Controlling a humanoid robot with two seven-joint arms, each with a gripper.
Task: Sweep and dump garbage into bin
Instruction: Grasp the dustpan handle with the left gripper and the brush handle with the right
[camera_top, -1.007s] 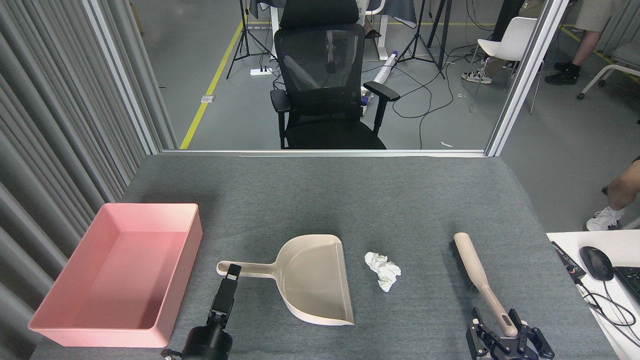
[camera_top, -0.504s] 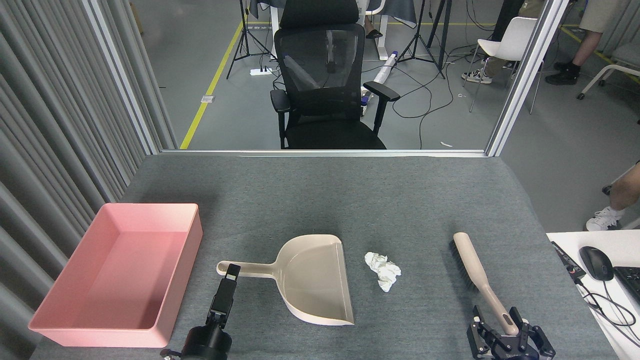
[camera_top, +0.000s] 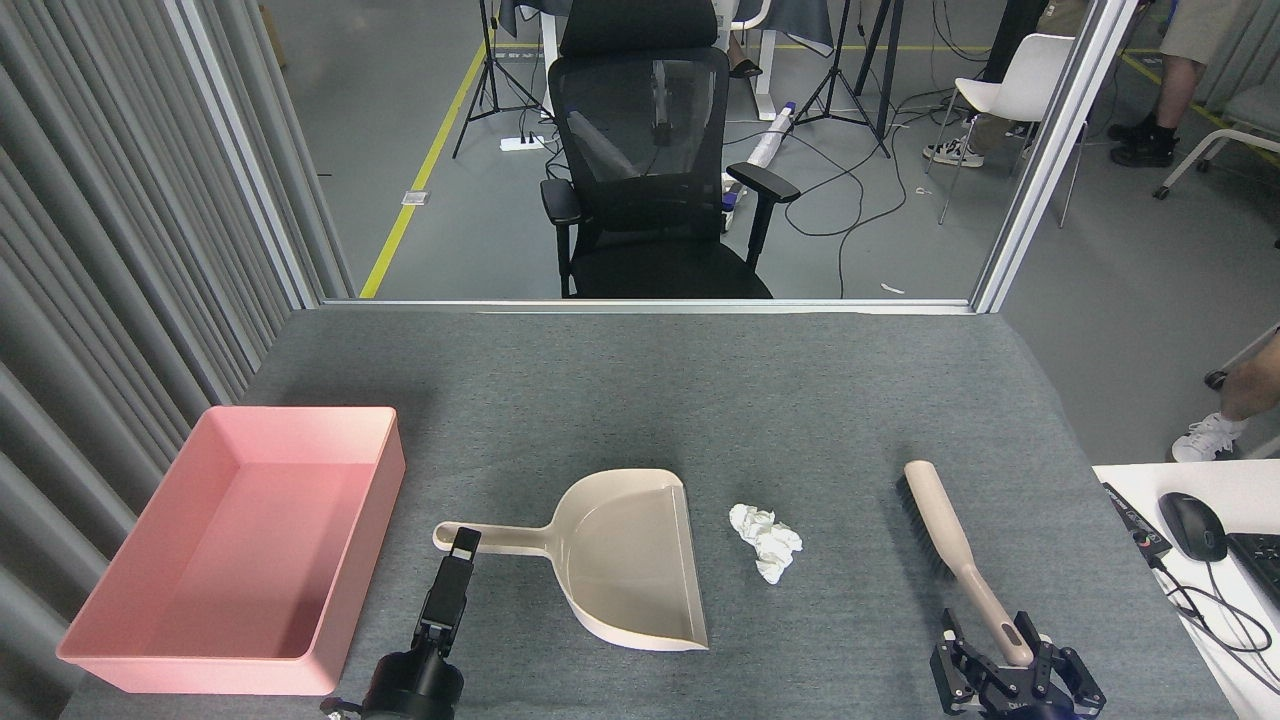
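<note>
The garbage (camera_top: 766, 540) is a small crumpled white tissue wad lying on the grey table mat, just right of the beige dustpan (camera_top: 630, 560). The pink bin (camera_top: 330, 560) stands at the left and has nothing in it. My left gripper (camera_top: 462, 548) is dark and seen end-on, its tip over the end of the dustpan's handle (camera_top: 500, 538); its state is unclear. My right gripper (camera_top: 1012, 655) is at the bottom right, its fingers open around the end of the beige brush (camera_top: 950, 545), whose bristles point left.
The grey table mat (camera_top: 700, 400) ends at a metal rail at the back. A white desk (camera_top: 1215, 590) with a mouse, keyboard and cables adjoins the right. Behind the table stand a black office chair (camera_top: 650, 150) and people's legs.
My right gripper and the brush have barely moved. Nothing else has moved.
</note>
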